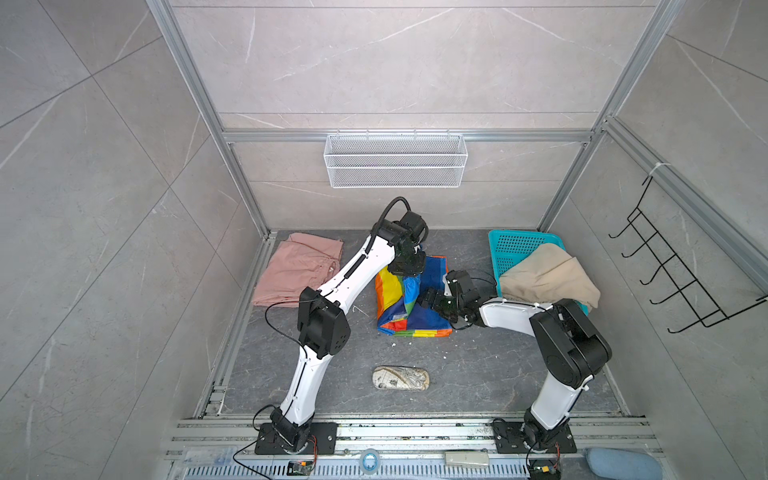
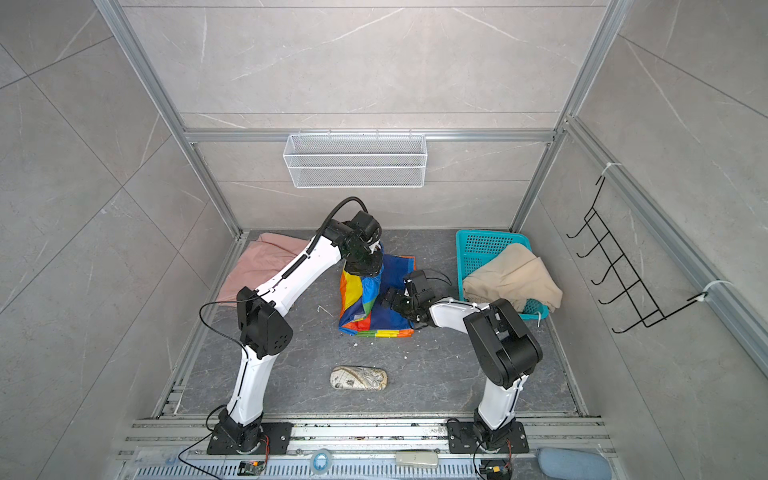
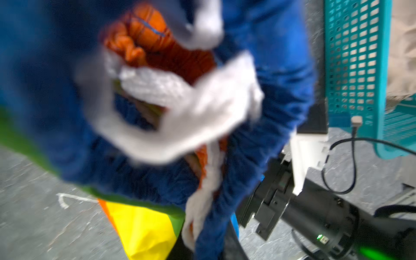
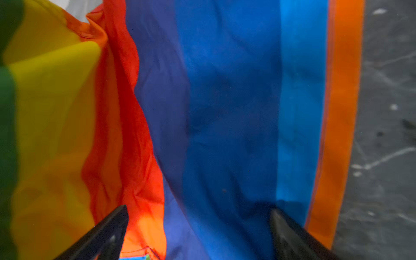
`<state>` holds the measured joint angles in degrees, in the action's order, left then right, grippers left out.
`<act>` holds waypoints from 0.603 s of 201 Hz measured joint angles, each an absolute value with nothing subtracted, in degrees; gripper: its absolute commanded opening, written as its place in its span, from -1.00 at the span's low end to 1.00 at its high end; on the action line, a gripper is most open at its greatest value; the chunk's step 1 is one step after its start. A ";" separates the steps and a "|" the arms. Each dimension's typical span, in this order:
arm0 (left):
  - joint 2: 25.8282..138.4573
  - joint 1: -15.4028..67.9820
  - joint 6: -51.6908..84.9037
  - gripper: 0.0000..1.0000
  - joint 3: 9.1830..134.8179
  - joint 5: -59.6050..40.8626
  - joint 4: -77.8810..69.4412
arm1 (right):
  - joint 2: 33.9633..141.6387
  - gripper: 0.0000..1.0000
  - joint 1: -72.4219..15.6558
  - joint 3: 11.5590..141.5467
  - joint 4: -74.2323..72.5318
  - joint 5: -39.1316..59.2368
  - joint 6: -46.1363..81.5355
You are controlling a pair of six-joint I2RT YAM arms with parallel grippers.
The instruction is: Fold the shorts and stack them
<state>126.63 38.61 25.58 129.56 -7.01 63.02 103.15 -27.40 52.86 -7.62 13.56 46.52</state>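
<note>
grey marbled worktop (image 1: 478,365) inside a tiled booth. we see the rainbow-striped shorts (image 1: 415,311) at its centre, their far edge bunched and pinched in the left claw (image 1: 409,272). the right claw (image 4: 199,209) hangs spread over the blue stripes. pink shorts (image 1: 297,268) lie at the back left. beige shorts (image 1: 548,278) drape over the teal basket (image 1: 515,245) at the back right. a patterned pouch (image 1: 400,378) lies near the front.

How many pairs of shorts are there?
3. The pink shorts lie at the back left, the rainbow-striped shorts are in the middle, and the beige shorts drape over the teal basket at the right. More could hide beneath them in the basket.
</note>
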 measured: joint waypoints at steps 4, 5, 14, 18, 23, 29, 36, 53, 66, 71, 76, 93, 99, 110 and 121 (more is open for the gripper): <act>126.63 38.61 25.98 -0.76 128.75 -7.68 62.00 | 103.18 0.99 -27.40 52.73 -8.01 13.69 46.70; 126.63 38.61 26.09 -0.76 128.60 -7.79 61.80 | 103.20 0.99 -27.40 52.66 -8.14 13.74 46.72; 126.63 38.63 27.07 -0.75 126.69 -8.97 59.66 | 103.20 1.00 -27.40 52.27 -9.17 14.04 46.92; 126.63 38.65 27.46 -0.74 125.86 -9.54 58.76 | 103.20 1.00 -27.40 52.07 -9.56 14.24 46.96; 126.63 38.65 27.97 -0.72 124.88 -10.11 57.69 | 103.20 0.99 -27.38 51.83 -10.09 14.44 47.03; 126.63 38.65 28.51 -0.68 123.79 -10.96 56.45 | 103.20 1.00 -27.35 51.57 -10.68 14.63 47.13; 126.69 38.63 29.06 -0.63 122.76 -11.55 55.22 | 103.18 1.00 -27.31 51.33 -11.14 14.85 47.18; 126.72 38.57 29.95 -0.50 120.99 -12.56 52.90 | 102.83 1.00 -27.11 50.78 -11.86 15.25 47.31; 126.72 38.54 30.22 -0.36 120.25 -12.95 51.75 | 102.00 0.99 -27.00 50.26 -11.18 15.53 47.35; 126.72 38.59 30.22 -0.30 120.07 -13.17 51.37 | 101.51 1.00 -26.96 50.04 -10.46 15.70 47.33; 126.72 38.61 30.26 -0.24 119.94 -13.50 50.94 | 100.99 1.00 -26.89 49.78 -9.69 15.79 47.35; 126.72 38.63 30.13 0.03 119.68 -13.96 49.91 | 98.54 1.00 -26.39 48.97 -5.54 16.05 47.07; 126.72 38.63 30.06 0.13 119.63 -14.02 49.47 | 97.62 0.99 -26.11 48.71 -4.03 16.10 46.92; 126.65 38.63 29.89 0.46 119.59 -14.15 48.40 | 95.42 1.00 -25.28 48.14 -0.78 16.08 46.46; 126.19 38.63 29.58 0.85 119.22 -14.11 47.27 | 92.92 1.00 -24.16 47.83 2.48 15.73 45.74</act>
<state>126.19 38.63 29.58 119.22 -14.11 47.27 92.92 -24.16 47.83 2.48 15.73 45.74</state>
